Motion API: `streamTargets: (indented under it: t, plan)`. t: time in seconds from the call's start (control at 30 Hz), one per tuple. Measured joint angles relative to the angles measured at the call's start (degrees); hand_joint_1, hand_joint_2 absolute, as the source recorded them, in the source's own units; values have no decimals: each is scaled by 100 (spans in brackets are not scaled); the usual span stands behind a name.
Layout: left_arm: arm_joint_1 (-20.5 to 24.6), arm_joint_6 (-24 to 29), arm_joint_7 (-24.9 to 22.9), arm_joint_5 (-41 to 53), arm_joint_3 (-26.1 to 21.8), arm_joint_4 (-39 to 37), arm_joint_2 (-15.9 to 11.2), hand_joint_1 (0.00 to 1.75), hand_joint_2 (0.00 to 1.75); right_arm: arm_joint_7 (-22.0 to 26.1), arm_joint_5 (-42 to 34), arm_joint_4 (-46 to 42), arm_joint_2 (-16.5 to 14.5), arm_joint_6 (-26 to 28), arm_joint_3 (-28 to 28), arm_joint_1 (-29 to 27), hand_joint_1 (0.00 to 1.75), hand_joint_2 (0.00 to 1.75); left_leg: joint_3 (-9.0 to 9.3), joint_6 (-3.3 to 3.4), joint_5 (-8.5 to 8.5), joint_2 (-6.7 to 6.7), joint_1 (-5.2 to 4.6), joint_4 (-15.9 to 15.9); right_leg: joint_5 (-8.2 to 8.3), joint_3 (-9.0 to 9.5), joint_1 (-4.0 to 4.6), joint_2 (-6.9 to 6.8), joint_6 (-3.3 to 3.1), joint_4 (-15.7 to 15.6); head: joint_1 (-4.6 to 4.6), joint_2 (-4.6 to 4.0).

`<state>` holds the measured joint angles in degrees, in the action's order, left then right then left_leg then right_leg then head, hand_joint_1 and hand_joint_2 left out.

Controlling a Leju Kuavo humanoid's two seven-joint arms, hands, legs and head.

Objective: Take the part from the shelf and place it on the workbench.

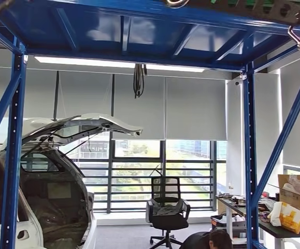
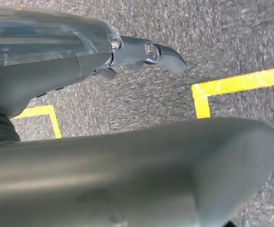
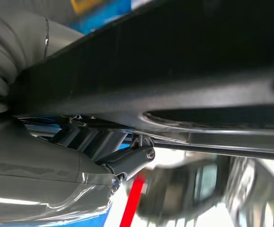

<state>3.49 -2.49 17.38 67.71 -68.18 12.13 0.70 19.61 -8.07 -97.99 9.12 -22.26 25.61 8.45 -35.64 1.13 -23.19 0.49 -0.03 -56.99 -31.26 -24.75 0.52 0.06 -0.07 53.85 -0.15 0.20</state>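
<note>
Room: blue steel rack frame (image 1: 250, 155) overhead and at both sides, white car (image 1: 42, 197) with raised tailgate on the left, office chair (image 1: 167, 210) before the windows.
Bench (image 1: 281, 231): right edge carries an open cardboard box (image 1: 298, 194) holding crumpled packing, beside a yellow-and-white bag (image 1: 287, 217).
Left robot hand (image 2: 135, 52): holds nothing, fingers stretched straight over grey carpet (image 2: 146, 99) with yellow tape.
Right robot hand (image 3: 128, 161): fingers curled under a long dark part (image 3: 185, 80), gripping it.

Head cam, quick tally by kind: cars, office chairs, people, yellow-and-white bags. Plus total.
White car: 1
Office chair: 1
Person: 1
Yellow-and-white bag: 1
Total: 4
</note>
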Motion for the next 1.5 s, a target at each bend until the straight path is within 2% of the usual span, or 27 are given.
streamTargets:
  t: [0.03,0.1,0.17,0.2,0.23,0.27,0.33,0.4,0.47,0.53,0.57,0.63,0.7,0.73,0.77,0.8,0.87,0.93,0.97,1.03,1.1,1.2,1.27,1.33,1.4,1.47,1.5]
  plan:
    - [3,-2,4,15,7,0,-9,0,175,-53,-63,73,12,-62,202,131,175,175,-36,-29,-47,-11,8,-28,65,-43,-4,-17,-44,-16,2,0]
    - [6,-8,16,43,15,0,-26,0,175,-150,-179,211,24,-183,596,388,175,175,-177,-78,-429,-34,21,-352,215,-176,-27,-50,-127,-49,4,0]
    - [15,-11,26,62,19,0,-31,0,175,-207,-248,322,26,-248,954,592,175,175,-372,-127,-982,-40,39,-1067,341,-353,-18,-64,-158,-37,4,0]
    - [22,-11,31,64,19,0,-33,0,175,-224,-272,371,27,-272,1108,666,175,175,-431,-152,-1127,-40,51,-1412,400,-440,-17,-71,-152,-25,4,0]
    - [26,-11,36,66,19,0,-35,0,175,-232,-301,419,32,-305,1253,735,175,175,-423,-176,-1136,-39,65,-1624,454,-538,-20,-79,-140,0,4,0]
    - [27,-13,40,68,19,0,-37,0,175,-238,-336,459,42,-346,1388,801,175,175,-326,-198,-1027,-39,83,-1640,499,-639,-28,-83,-120,39,4,0]
    - [31,-16,49,70,19,0,-41,0,175,-227,-413,511,65,-423,1631,928,175,175,136,-239,-731,-39,131,-1102,558,-842,-49,-84,-71,164,4,0]
    - [44,-17,51,71,20,0,-42,0,175,-196,-470,529,85,-462,1805,1027,175,175,637,-237,-717,-55,149,-348,592,-1015,-50,-80,-13,320,5,0]
    - [55,-16,46,79,21,0,-42,0,175,-134,-501,535,114,-472,1931,1096,175,175,794,-182,-826,-75,129,-31,656,-1127,-43,-76,65,407,5,0]
    - [48,-13,37,93,21,0,-40,0,175,-39,-504,545,157,-473,2030,1135,175,175,720,-84,-794,-64,125,-28,679,-1188,-55,-65,146,438,4,0]
    - [44,-11,32,103,21,0,-40,0,175,3,-487,550,181,-477,2071,1151,175,175,672,-24,-747,-53,128,-32,572,-1229,-65,-58,179,521,3,0]
    - [44,-9,27,121,21,0,-40,0,175,62,-442,559,227,-492,2142,1180,175,175,553,70,-636,-29,128,-29,81,-1384,-81,-47,230,1022,3,0]
    - [44,-8,25,131,21,0,-42,0,175,87,-416,572,261,-504,2209,1215,175,175,416,104,-528,-19,101,-33,-378,-1555,-85,-45,254,1786,3,0]
    - [43,-7,24,135,21,0,-42,0,175,93,-412,581,272,-512,2235,1230,175,175,348,110,-479,-16,83,-34,-434,-1566,-84,-44,252,2032,2,0]
    - [42,-7,24,139,21,0,-42,0,175,101,-406,591,282,-523,2261,1247,175,175,282,112,-431,-21,63,-35,-356,-1483,-78,-40,235,2074,2,0]
    - [41,-7,24,144,21,0,-42,0,175,109,-399,602,289,-537,2284,1266,175,175,222,110,-384,-35,41,-35,-195,-1301,-68,-28,199,1896,2,0]
    - [46,-4,23,151,21,-1,-32,0,175,138,-370,615,299,-571,2327,1323,175,175,131,96,-298,-75,14,-36,74,-721,-23,117,55,1087,2,0]
    - [68,4,19,154,21,-1,-21,0,175,175,-336,620,319,-591,2366,1380,175,175,75,61,-215,-115,21,-31,83,-262,22,278,-59,353,3,0]
    - [76,8,11,155,21,-1,-17,0,175,191,-322,625,335,-595,2383,1400,175,175,50,32,-171,-141,28,-24,50,-167,41,302,-84,176,3,0]
    - [68,21,-19,157,21,0,-30,0,175,213,-305,636,363,-602,2414,1425,175,175,1,-30,-118,-208,32,-17,73,-147,38,207,-97,46,4,0]
    - [46,32,-65,167,21,0,-44,0,175,237,-288,647,377,-605,2437,1434,175,175,-132,-77,-310,-207,26,-245,140,-166,1,92,-146,-41,5,0]
    - [36,42,-108,175,21,0,-70,0,175,268,-246,682,401,-605,2466,1424,175,175,-536,-151,-896,-152,62,-1281,195,-249,-11,-78,-177,-40,5,0]
    - [23,51,-159,180,21,0,-81,0,175,278,-223,711,419,-605,2490,1421,175,175,-595,-201,-952,-123,88,-1610,198,-296,-13,-193,-171,6,4,0]
    - [10,63,-259,192,21,0,-100,0,175,304,-200,727,426,-604,2512,1422,175,175,-263,-237,-638,-31,122,-1089,166,-330,-21,-289,-136,79,5,0]
    - [8,84,-368,203,21,0,-133,0,175,340,-164,733,431,-598,2527,1422,175,175,115,-227,-417,178,102,-415,112,-374,-3,-373,-74,162,5,0]
    - [2,113,-462,207,19,0,-178,0,175,373,-121,740,437,-590,2538,1424,175,175,211,-156,-428,283,59,-184,83,-408,27,-452,-30,222,5,0]
    - [-8,126,-496,204,16,0,-209,0,175,391,-94,745,439,-585,2545,1425,175,175,193,-111,-428,251,53,-167,81,-413,31,-494,-17,238,5,0]
